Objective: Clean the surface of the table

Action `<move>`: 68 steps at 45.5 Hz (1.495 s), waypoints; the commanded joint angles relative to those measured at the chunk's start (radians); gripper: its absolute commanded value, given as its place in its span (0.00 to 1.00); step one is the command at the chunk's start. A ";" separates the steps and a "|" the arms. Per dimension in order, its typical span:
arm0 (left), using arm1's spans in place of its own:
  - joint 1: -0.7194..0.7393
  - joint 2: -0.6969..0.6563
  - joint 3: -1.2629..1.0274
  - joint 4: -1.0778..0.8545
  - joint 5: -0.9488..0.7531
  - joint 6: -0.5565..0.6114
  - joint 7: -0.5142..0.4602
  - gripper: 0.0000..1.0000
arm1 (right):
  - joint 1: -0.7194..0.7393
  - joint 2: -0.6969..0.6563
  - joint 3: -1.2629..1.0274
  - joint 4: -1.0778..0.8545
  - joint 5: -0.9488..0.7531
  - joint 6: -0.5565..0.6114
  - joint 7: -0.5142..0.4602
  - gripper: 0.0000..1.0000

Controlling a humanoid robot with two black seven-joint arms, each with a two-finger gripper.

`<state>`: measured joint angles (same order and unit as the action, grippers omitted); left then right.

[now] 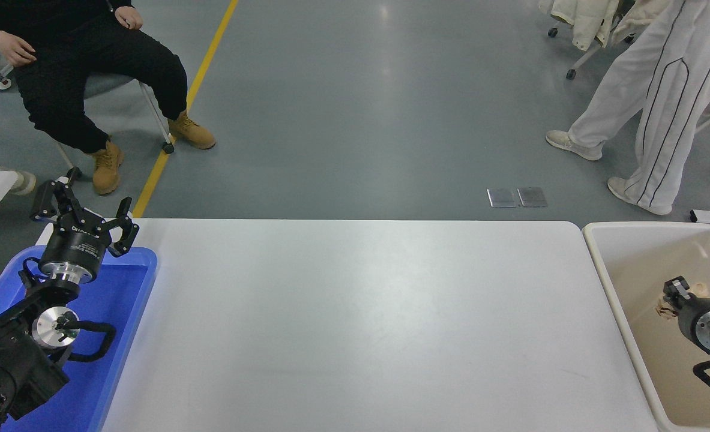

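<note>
Between tray and bin, matte white table surface [355,324]

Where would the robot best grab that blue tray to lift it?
Probably the blue tray's raised rim on its long right side, pinched from above: that thin lip stands bare, while the left arm hangs over its inside.

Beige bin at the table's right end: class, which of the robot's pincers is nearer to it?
Right. The right pincer is over the inside of the beige bin; the left pincer is above the blue tray, across the table surface.
</note>
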<state>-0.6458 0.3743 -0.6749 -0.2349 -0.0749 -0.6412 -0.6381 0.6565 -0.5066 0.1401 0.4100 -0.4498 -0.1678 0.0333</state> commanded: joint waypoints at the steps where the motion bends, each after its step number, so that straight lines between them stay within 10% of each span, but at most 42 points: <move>1: 0.000 0.000 0.000 -0.001 0.000 0.000 0.000 1.00 | -0.028 0.102 0.030 -0.095 0.003 -0.061 0.030 0.10; 15: 0.000 0.000 0.000 0.000 0.000 0.000 0.000 1.00 | -0.026 0.097 0.032 -0.103 0.008 -0.065 0.030 0.16; 16: 0.000 0.000 0.000 0.000 0.000 0.000 0.000 1.00 | -0.026 0.097 0.030 -0.103 0.008 -0.067 0.028 0.27; 17: 0.000 0.000 0.000 0.000 0.000 0.000 0.000 1.00 | -0.021 0.094 0.030 -0.102 0.010 -0.068 0.028 0.79; 18: 0.000 0.000 0.000 0.000 0.000 0.000 0.000 1.00 | -0.018 0.094 0.032 -0.099 0.010 -0.070 0.025 1.00; 50: 0.000 0.000 0.000 0.000 0.000 0.000 0.000 1.00 | -0.110 -0.256 0.211 0.233 0.011 -0.064 0.027 1.00; 68: 0.000 0.000 0.000 0.000 0.000 0.000 0.000 1.00 | -0.213 -0.313 0.785 0.555 0.011 -0.056 0.028 1.00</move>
<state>-0.6458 0.3743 -0.6750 -0.2348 -0.0750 -0.6410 -0.6381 0.5043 -0.7944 0.6321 0.7611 -0.4389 -0.2289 0.0610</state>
